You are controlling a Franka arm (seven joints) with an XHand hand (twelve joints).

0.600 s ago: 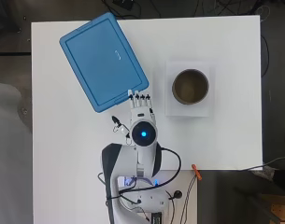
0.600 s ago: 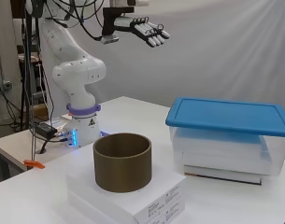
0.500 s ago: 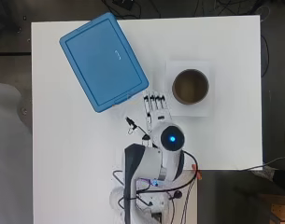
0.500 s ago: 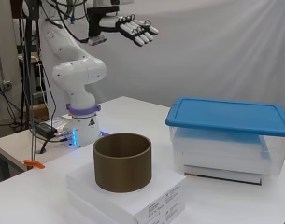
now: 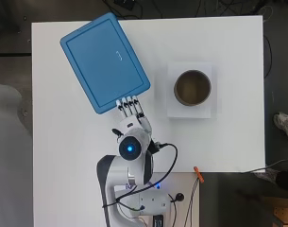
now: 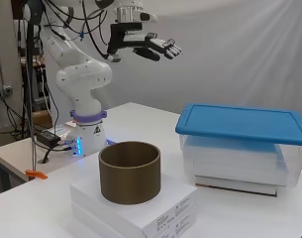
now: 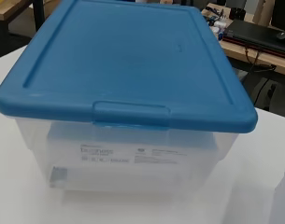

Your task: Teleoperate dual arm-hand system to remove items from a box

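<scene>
A clear plastic box with a blue lid stands at the table's far left in the overhead view, its lid on. The wrist view looks at the box's short side and the lid's front tab. My hand hangs high above the table, fingers straight and spread, holding nothing. From overhead the fingertips lie just at the lid's near edge. What is inside the box does not show clearly.
A brown open cylinder stands on a stack of flat white boxes to the right of the blue-lidded box. A small orange piece lies near the table's front edge. Cables run by the arm's base.
The arm has swung back to the left, toward the blue-lidded box, with the hand still high and its fingers straight. The box and cylinder have not moved.
</scene>
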